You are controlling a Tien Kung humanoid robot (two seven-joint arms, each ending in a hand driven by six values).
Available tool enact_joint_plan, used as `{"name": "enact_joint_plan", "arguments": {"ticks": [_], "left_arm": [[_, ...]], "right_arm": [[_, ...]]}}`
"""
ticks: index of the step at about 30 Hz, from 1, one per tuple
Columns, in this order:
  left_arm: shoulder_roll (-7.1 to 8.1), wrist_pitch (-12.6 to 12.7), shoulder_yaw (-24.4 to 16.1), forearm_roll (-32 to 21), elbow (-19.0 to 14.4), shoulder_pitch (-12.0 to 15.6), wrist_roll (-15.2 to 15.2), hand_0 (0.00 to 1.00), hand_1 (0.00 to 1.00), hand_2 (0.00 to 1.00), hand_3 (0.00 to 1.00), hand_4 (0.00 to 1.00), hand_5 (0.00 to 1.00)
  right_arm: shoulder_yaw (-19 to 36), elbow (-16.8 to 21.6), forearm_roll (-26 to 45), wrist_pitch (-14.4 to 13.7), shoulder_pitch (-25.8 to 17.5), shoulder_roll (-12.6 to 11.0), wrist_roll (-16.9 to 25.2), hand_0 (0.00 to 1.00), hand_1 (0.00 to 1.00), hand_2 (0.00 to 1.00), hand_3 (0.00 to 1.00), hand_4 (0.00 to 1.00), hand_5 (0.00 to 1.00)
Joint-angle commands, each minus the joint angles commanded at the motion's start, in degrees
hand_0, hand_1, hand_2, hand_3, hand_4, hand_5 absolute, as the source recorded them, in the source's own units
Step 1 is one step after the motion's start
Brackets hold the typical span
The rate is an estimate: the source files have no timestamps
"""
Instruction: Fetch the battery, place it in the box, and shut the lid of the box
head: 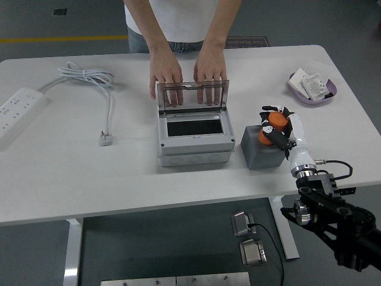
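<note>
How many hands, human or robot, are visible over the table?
3. Two person's hands rest behind the box's open lid; the robot's right hand grips the orange battery on the grey block. The left hand is out of view.

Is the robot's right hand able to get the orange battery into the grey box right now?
Probably yes. The right hand already grips the battery, the box stands just beside it, and its lid is up, with a person's hands behind it.

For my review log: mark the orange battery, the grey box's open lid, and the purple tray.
orange battery [274, 121], head view, its orange top.
open lid [191, 94], head view, clear panel centre.
purple tray [296, 93], head view, near-left rim.
</note>
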Motion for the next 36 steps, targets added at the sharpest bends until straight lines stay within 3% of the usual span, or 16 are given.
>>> {"name": "enact_joint_plan", "arguments": {"ticks": [1,18,19,24,25,30,31,36], "left_arm": [[0.01,0.02,0.03,-0.05,0.01,0.00,-0.03,0.578,0.633,0.601,0.607,0.643,0.196],[0.01,0.09,0.37,-0.30,0.08,-0.04,-0.28,0.580,0.632,0.604,0.609,0.654,0.209],[0.01,0.12,0.36,-0.28,0.08,-0.03,-0.30,0.580,0.632,0.604,0.610,0.655,0.211],[-0.03,0.19,0.06,0.06,0.05,0.08,-0.17,0.580,0.632,0.604,0.610,0.655,0.211],[-0.02,0.20,-0.02,0.13,0.04,0.10,-0.13,0.580,0.632,0.605,0.611,0.657,0.212],[0.05,0.31,-0.89,0.88,-0.03,0.17,0.17,0.580,0.632,0.605,0.611,0.657,0.212],[0.08,0.35,-1.17,1.13,-0.05,0.17,0.27,0.580,0.633,0.606,0.611,0.660,0.217],[0.21,0.40,-1.79,1.66,-0.10,0.18,0.52,0.580,0.633,0.606,0.611,0.660,0.217]], "right_arm": [[-0.02,0.03,0.06,-0.07,0.07,-0.01,0.00,0.493,0.479,0.458,0.348,0.037,0.002],[0.99,3.02,-0.18,-1.92,2.08,-0.59,0.00,0.480,0.472,0.449,0.323,0.026,0.002],[1.08,3.31,-0.46,-2.13,2.21,-0.65,0.00,0.430,0.458,0.445,0.316,0.028,0.002],[1.79,5.42,-3.48,-3.65,2.82,-1.13,0.00,0.430,0.458,0.445,0.316,0.028,0.002],[1.93,5.99,-4.27,-4.02,2.94,-1.27,0.00,0.363,0.368,0.437,0.309,0.006,0.002],[2.32,9.75,-8.70,-5.70,3.73,-1.92,0.00,0.363,0.368,0.437,0.309,0.006,0.002],[2.28,10.70,-9.53,-5.91,3.95,-2.00,0.00,0.176,0.198,0.404,0.280,0.002,0.002],[1.35,14.38,-11.94,-6.36,4.95,-1.97,-0.05,0.176,0.198,0.404,0.280,0.002,0.002]]}}
